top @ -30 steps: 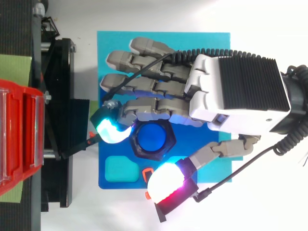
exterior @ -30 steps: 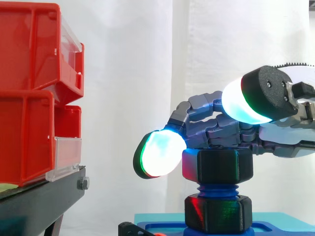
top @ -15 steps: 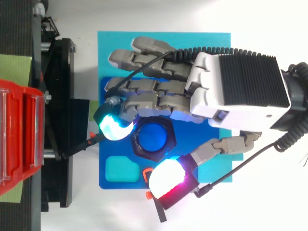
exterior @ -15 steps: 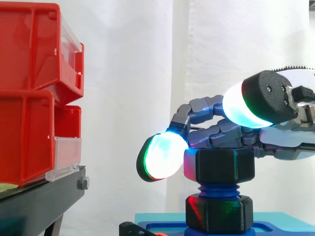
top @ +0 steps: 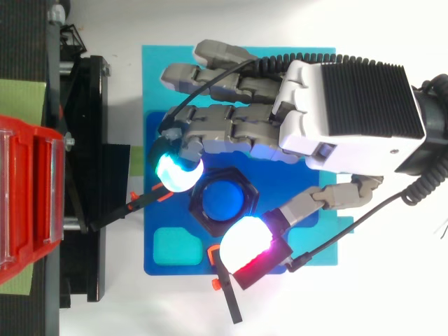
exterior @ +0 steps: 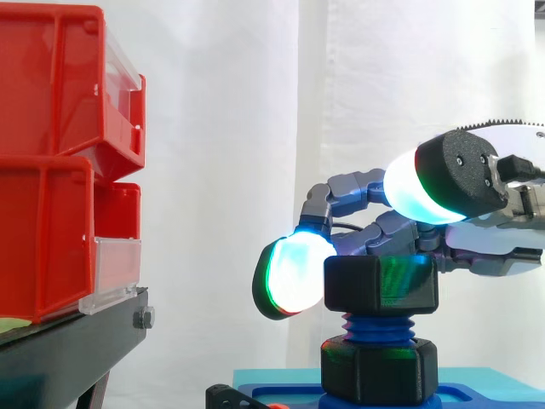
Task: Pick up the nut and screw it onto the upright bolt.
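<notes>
A black hex nut point(exterior: 381, 285) sits on the thread of the upright blue bolt point(exterior: 375, 328), whose blue top point(top: 225, 201) shows through the nut's hole. Below it a second black hex piece point(exterior: 379, 371) forms the bolt's foot. My hand point(top: 350, 112) reaches in from the right with its fingers curled. A cyan-glowing fingertip point(top: 178, 171) presses the nut's far left side. The thumb's pad point(top: 245, 241), white and red, lies above the nut's near right edge, so the nut is not pinched between them.
The bolt stands on a blue tray point(top: 280, 175) set on a turquoise plate point(top: 308, 63). Stacked red bins point(exterior: 51, 170) rest on a black stand point(exterior: 68, 349) to the left, close to the fingertips.
The nut has turned on the bolt. The thumb has swung in towards the nut, and the cyan fingertip has shifted right along it.
</notes>
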